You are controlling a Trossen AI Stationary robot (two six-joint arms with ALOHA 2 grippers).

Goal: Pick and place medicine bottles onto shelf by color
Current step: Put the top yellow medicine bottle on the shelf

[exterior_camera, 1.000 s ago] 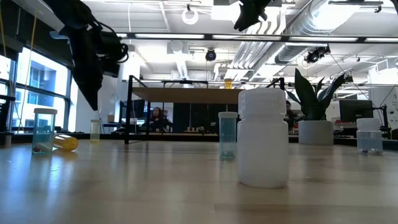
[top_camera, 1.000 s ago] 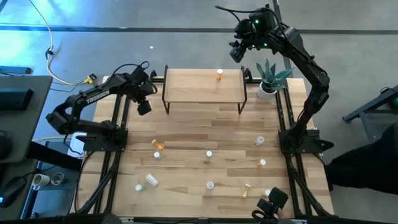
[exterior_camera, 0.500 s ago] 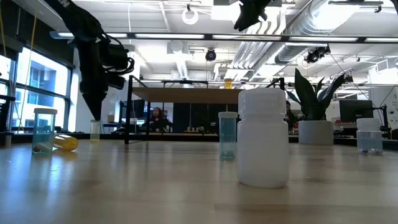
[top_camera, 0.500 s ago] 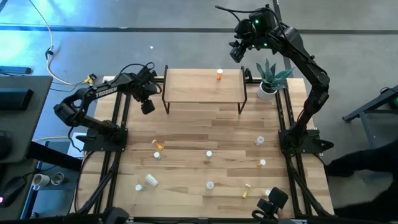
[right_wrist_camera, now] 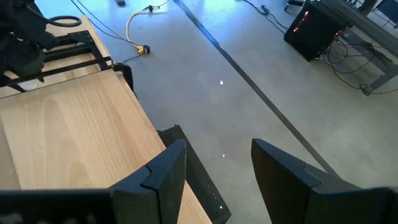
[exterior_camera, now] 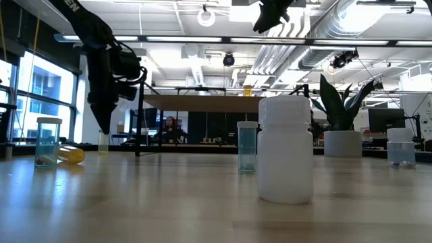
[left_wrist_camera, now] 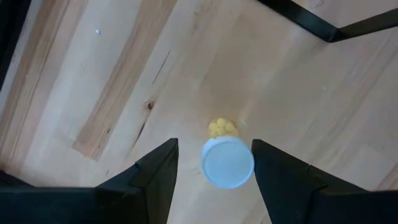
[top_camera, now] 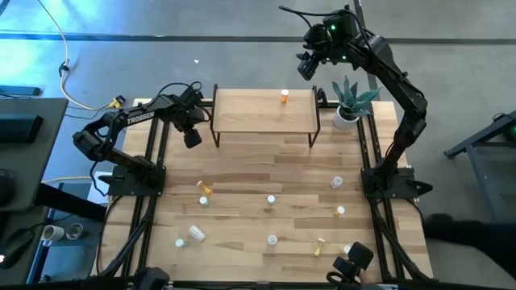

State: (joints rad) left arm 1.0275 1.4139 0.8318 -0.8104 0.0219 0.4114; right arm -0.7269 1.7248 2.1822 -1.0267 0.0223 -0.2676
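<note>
High view, left gripper (top_camera: 192, 138) beside light-wood shelf on black legs (top_camera: 262, 110), small orange bottle (top_camera: 285, 97) on it, right gripper (top_camera: 307, 64) raised behind shelf, left wrist view, fingers (left_wrist_camera: 155, 171) parted around white-capped yellow bottle (left_wrist_camera: 227, 158), grip unclear, right wrist view, fingers (right_wrist_camera: 165, 171) apart, empty.

1. Table (top_camera: 242, 169): light wood planks, visible grain & knots, smooth, slight sheen in low view.
2. Shelf (top_camera: 250, 109): pale wood board, matt; thin black metal legs.
3. White bottle (exterior_camera: 286, 150): opaque plastic, smooth, soft sheen.
4. Clear bottle (exterior_camera: 247, 146): see-through plastic, blue-ish tint.
5. Yellow bottle (left_wrist_camera: 227, 157): white plastic cap, smooth & matt.
6. Left gripper (left_wrist_camera: 211, 180): fingers black, matt, prob. plastic.
7. Floor (right_wrist_camera: 249, 93): grey, concrete-like, mildly glossy.
</note>
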